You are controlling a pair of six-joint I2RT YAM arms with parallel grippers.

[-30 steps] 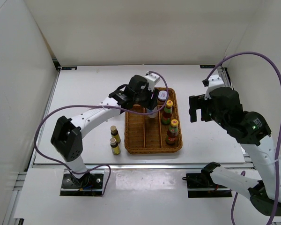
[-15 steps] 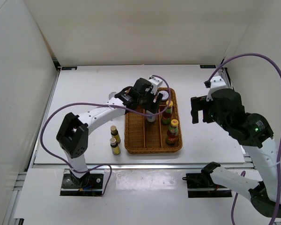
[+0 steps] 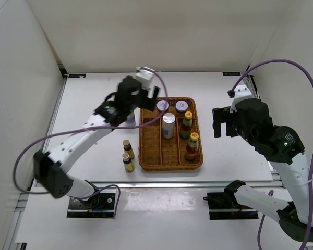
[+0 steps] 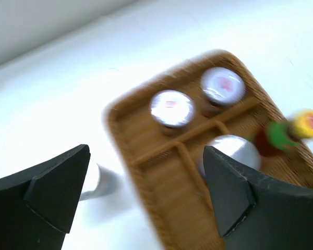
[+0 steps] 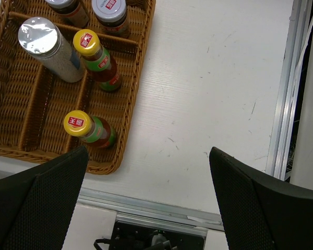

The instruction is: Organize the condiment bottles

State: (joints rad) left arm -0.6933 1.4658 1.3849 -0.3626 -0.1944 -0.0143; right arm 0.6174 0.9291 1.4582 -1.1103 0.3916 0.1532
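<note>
The brown wicker tray point(image 3: 146, 148) holds two pale-lidded jars point(image 3: 163, 105) point(image 3: 182, 106) at its far end, a silver-topped shaker point(image 3: 168, 125) upright in the middle lane, and two red yellow-capped bottles point(image 3: 187, 124) point(image 3: 192, 146) in the right lane. A second shaker point(image 3: 130, 119) stands on the table left of the tray, partly under my left gripper point(image 3: 135, 104). That gripper point(image 4: 146, 192) is open and empty above the tray's left rim point(image 4: 130, 156). Two tiny dark bottles point(image 3: 127, 146) point(image 3: 128, 162) stand left of the tray. My right gripper point(image 3: 221, 122) point(image 5: 146, 203) hangs open right of the tray.
White walls close the table on the left, back and right. A metal rail point(image 5: 161, 208) runs along the near edge. A purple cable point(image 3: 281, 62) loops over the right arm.
My left gripper opened, let go of the shaker in the tray's middle lane, and swung up and left off the tray. The right arm barely moved.
</note>
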